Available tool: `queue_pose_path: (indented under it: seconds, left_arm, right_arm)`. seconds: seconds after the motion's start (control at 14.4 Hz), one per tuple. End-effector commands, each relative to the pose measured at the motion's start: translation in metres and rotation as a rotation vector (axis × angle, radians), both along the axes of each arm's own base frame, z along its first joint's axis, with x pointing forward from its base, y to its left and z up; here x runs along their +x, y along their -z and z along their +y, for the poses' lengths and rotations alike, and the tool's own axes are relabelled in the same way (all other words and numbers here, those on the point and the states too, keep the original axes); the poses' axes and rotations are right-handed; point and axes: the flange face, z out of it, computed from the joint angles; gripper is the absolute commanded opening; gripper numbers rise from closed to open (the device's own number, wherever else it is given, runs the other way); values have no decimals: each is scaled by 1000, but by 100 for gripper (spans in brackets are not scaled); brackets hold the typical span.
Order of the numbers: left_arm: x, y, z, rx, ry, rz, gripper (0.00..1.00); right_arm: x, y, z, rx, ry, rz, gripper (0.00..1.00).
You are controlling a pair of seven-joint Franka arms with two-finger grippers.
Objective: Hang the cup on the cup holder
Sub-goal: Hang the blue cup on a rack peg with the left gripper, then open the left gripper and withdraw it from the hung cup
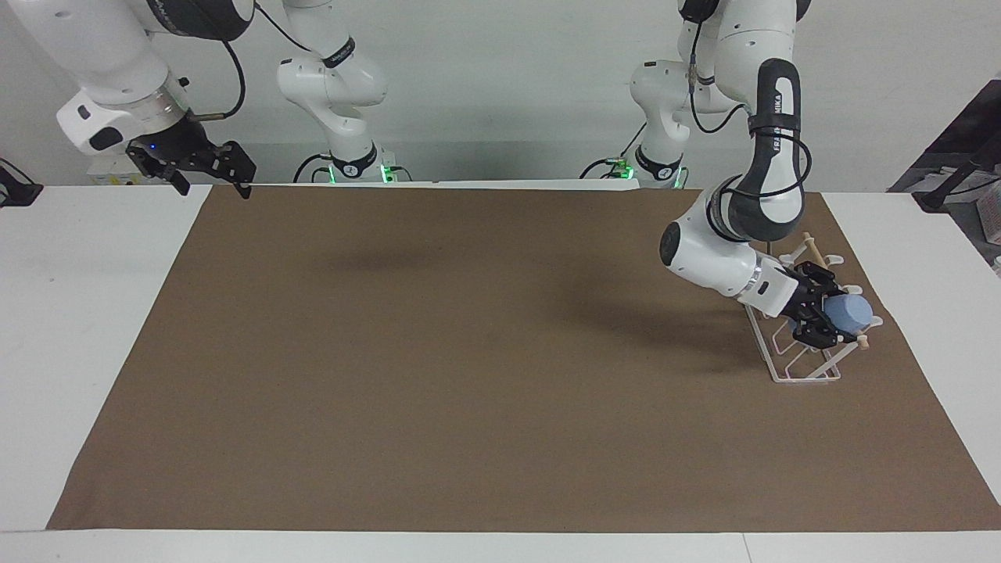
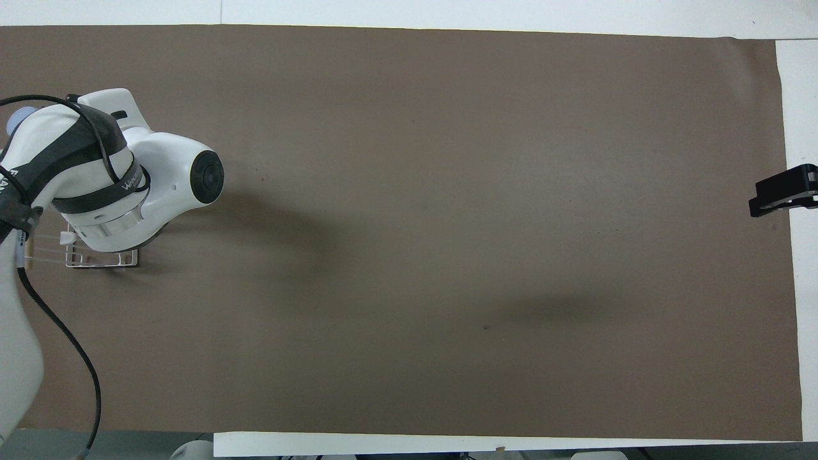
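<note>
The cup (image 1: pixel 850 313) lies tipped sideways over the cup holder (image 1: pixel 804 361), at about four o'clock on the surface (image 1: pixel 469 352), gripped by the left hand (image 1: pixel 830 317) to meet a prong. The right hand (image 1: pixel 205 168) waits open at ten o'clock.

The cup (image 1: pixel 851 313) sits over the cup holder (image 1: pixel 805 367), toward the left arm's end.

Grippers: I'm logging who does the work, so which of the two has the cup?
The left gripper, shut on the light-blue cup over the cup holder; the right gripper waits open, holding nothing.
</note>
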Motion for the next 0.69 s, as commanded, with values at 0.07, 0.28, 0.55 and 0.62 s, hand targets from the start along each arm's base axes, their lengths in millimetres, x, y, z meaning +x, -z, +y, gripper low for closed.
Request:
queue_pose_path:
  seconds: [0.07, 0.28, 0.55, 0.62]
  left_arm:
    - [-4, 6, 1, -27, 13, -11, 48]
    - [-9, 12, 2, -25, 13, 4, 54]
    - [-13, 10, 0, -22, -7, 21, 100]
    - [-12, 9, -2, -38, -20, 20, 100]
  right_arm:
    - [-3, 0, -3, 20, -14, 3, 100]
    - [-3, 0, -3, 20, -14, 3, 100]
    - [-3, 0, -3, 20, -14, 3, 100]
    - [-3, 0, -3, 20, -15, 3, 100]
